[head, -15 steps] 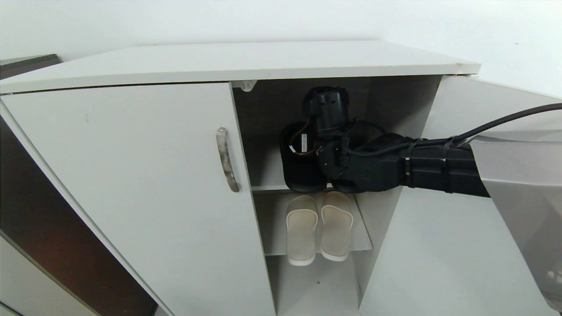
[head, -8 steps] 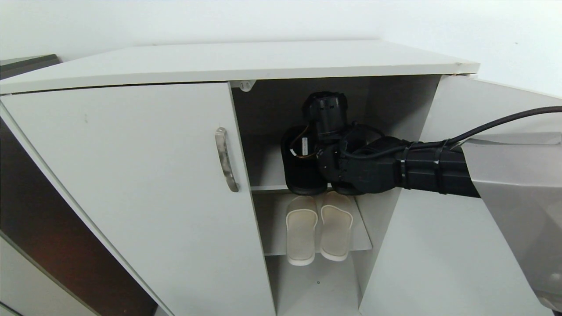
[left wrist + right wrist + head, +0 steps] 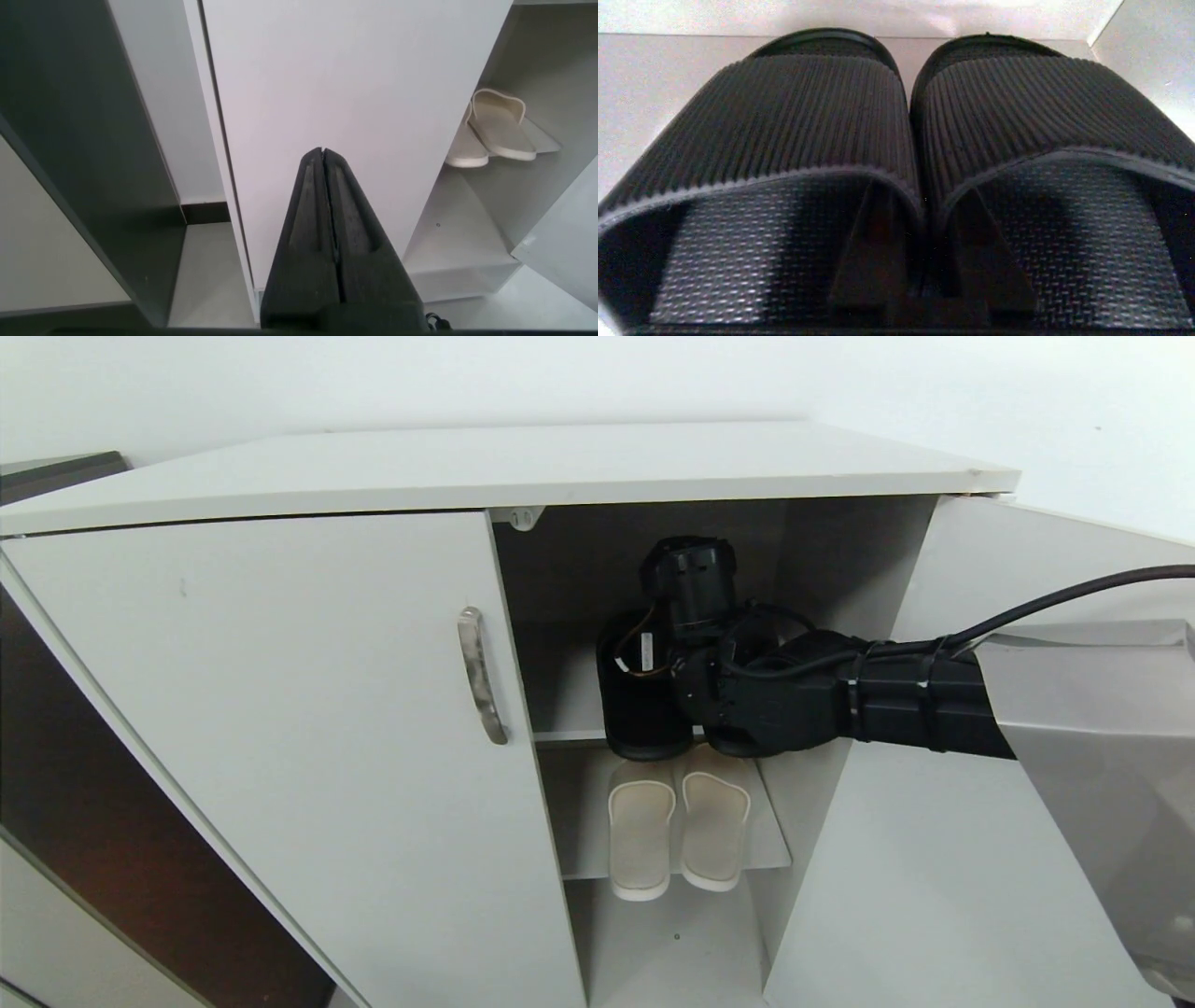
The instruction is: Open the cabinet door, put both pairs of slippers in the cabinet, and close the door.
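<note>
The white cabinet [image 3: 523, 467] has its right door [image 3: 934, 877] swung open and its left door [image 3: 280, 709] closed. A pair of black slippers [image 3: 639, 709] lies on the upper shelf, heels at the shelf's front edge. My right gripper [image 3: 923, 252] is opening on the black slippers [image 3: 822, 121], one finger inside each. A pair of white slippers [image 3: 677, 821] sits side by side on the shelf below. My left gripper [image 3: 322, 159] is shut and holds nothing, low in front of the closed left door [image 3: 346, 84], with the white slippers [image 3: 495, 126] off to one side.
The left door carries a metal handle [image 3: 481, 677]. A dark wooden panel [image 3: 112, 821] stands to the left of the cabinet. The lowest compartment [image 3: 672, 943] under the white slippers is bare.
My right arm has sunk a little, bringing the black slippers down onto the upper shelf. The white slippers and both doors have stayed put.
</note>
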Available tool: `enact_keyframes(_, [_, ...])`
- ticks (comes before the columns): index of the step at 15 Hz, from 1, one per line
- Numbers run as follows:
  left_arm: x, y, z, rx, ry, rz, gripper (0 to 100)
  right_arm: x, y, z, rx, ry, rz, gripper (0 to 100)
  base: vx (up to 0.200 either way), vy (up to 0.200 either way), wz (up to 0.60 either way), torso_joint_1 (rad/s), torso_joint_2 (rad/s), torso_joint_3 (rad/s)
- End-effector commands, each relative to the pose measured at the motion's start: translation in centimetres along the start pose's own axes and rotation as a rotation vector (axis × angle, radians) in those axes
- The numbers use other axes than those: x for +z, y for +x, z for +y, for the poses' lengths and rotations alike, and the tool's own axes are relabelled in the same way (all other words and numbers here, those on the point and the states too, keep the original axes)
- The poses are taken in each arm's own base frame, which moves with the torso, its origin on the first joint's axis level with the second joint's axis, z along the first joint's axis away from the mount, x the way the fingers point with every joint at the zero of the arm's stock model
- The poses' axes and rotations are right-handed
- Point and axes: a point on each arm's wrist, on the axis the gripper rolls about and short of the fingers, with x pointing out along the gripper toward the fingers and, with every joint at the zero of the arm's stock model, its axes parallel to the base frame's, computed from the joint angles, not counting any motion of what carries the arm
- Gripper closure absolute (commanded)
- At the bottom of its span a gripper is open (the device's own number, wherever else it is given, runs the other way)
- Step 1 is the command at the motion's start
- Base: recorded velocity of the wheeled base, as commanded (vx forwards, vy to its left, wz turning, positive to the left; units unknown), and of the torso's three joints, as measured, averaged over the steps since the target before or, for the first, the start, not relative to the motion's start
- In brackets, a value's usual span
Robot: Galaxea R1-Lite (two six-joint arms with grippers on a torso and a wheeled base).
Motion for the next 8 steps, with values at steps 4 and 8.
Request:
enact_keyframes(4, [0.0,0.0,0.0,0.000,0.000,0.001,100,0.0,-0.4,-0.1,0.000,-0.009,0.015,0,0.000,0.000,0.00,0.000,0.00,0.000])
enact_keyframes(8, [0.0,0.0,0.0,0.000,0.000,0.001,100,0.8,-5.1,-0.5,0.009,-0.031,0.022,0,0.000,0.000,0.00,0.000,0.00,0.000])
